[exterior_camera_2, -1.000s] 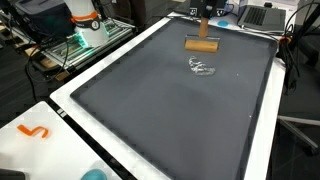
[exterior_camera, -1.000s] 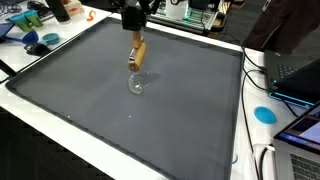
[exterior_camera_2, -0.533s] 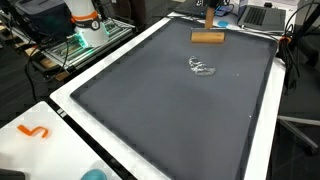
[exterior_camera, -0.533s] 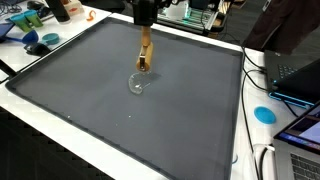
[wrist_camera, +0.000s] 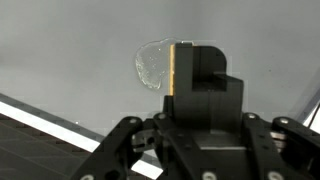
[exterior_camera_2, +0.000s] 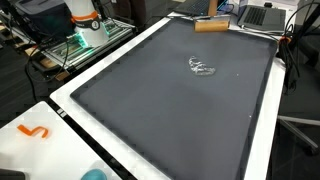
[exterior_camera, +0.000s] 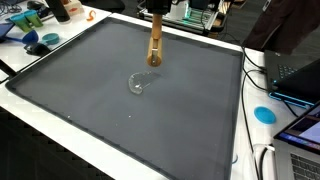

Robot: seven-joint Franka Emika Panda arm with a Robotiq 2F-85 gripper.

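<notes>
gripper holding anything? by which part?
Yes. The gripper holds a wooden roller by its upper end; the rest hangs above the mat.

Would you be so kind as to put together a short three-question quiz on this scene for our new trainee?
1. True or false: the gripper is shut on the wooden roller.
2. What lies on the grey mat near the roller? A) a clear piece B) a red ball C) a metal spoon
3. Fill in: the roller and the clear piece are ____ (touching / apart).
Key: 1 true; 2 A; 3 apart.
</notes>
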